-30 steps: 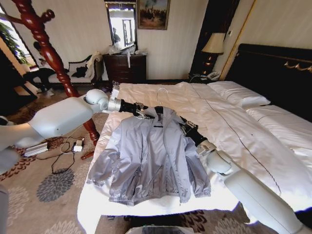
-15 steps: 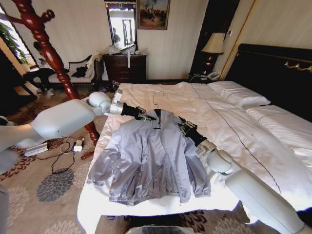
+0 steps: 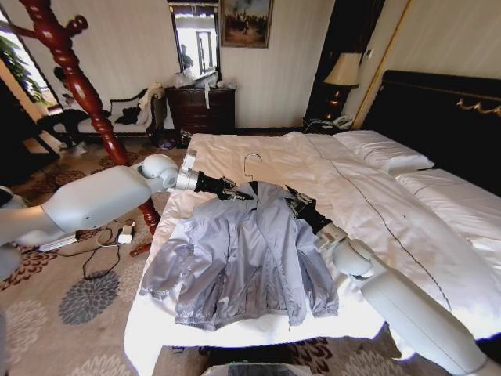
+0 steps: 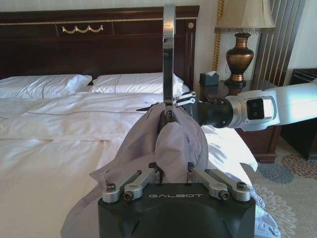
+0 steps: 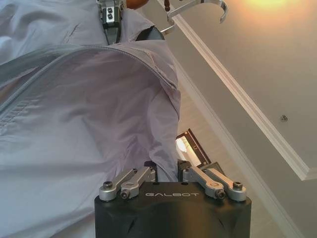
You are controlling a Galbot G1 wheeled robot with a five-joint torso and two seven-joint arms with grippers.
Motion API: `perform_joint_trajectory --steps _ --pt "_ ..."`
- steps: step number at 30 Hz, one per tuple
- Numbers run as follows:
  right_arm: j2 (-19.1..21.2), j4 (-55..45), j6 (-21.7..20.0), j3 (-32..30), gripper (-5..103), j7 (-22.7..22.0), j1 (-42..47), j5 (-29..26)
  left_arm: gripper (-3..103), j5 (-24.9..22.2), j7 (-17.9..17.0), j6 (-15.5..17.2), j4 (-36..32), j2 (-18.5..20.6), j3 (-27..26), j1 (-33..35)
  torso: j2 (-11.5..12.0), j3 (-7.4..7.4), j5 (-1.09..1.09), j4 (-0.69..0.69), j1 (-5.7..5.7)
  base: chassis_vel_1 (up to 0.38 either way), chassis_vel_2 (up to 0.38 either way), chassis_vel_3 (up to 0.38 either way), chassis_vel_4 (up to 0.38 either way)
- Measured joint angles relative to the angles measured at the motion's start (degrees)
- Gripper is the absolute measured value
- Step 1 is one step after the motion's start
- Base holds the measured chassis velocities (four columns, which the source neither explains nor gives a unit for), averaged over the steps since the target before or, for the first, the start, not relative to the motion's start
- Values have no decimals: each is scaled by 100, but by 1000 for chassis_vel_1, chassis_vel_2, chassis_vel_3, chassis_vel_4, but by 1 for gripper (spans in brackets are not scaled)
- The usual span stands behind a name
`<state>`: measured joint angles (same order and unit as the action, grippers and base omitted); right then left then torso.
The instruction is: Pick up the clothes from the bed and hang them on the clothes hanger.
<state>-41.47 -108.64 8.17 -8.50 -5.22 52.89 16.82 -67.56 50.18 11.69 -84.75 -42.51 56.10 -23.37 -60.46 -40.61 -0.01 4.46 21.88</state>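
Note:
The clothes, a shiny silver-grey jacket (image 3: pixel 239 258), lie front-up across the foot of the white bed (image 3: pixel 391 211), with the collar end bunched and raised. The clothes hanger sits inside the shoulders, and its silver hook (image 3: pixel 250 160) stands above the collar. My left gripper (image 3: pixel 237 193) is shut on the jacket's left shoulder; the left wrist view shows grey fabric (image 4: pixel 173 144) pinched between its fingers and the hook (image 4: pixel 169 54) upright behind. My right gripper (image 3: pixel 296 205) is shut on the other shoulder, with fabric (image 5: pixel 124 109) draped over it in the right wrist view.
A tall red-brown wooden coat stand (image 3: pixel 74 74) rises left of the bed. Cables and a charger (image 3: pixel 117 235) lie on the patterned carpet at its foot. A black headboard (image 3: pixel 446 110), a bedside lamp (image 3: pixel 341 74) and a dark dresser (image 3: pixel 200 110) stand behind.
Both grippers have drawn closer together and the left one has closed on the jacket's shoulder, which now bunches up around the hanger. The hook has shifted slightly left. The hem still rests on the bed.

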Motion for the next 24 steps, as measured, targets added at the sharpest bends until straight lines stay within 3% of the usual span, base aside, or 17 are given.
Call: perform_joint_trajectory --steps 9,11,13,17,20,23,24 --pt "15 -37 -41 18 15 -52 6 -88 16 21 -80 -90 -23 37 -93 142 0 0 1 0 0 0 0 0 0" --pt "14 -90 -51 29 25 -70 16 -159 16 40 -22 -135 -41 31 -131 201 0 0 -1 0 0 0 0 0 0" --pt "16 -89 -74 30 25 -71 22 -175 16 40 -15 -161 -37 38 -151 220 0 0 0 1 0 0 0 0 0" --pt "17 -94 -108 29 47 -73 46 -193 16 39 1 -223 -29 73 -223 303 0 0 1 1 0 0 0 0 0" --pt "28 -98 -116 20 52 -73 66 -197 16 37 -1 -229 -11 106 -251 331 0 0 0 0 0 0 0 0 0" --pt "47 -123 -133 0 69 -73 112 -247 16 34 -15 -231 -10 159 -275 353 0 0 0 0 0 0 0 0 0" --pt "47 -123 -133 0 69 -73 112 -247 16 34 -15 -231 -10 159 -275 353 0 0 0 0 0 0 0 0 0"
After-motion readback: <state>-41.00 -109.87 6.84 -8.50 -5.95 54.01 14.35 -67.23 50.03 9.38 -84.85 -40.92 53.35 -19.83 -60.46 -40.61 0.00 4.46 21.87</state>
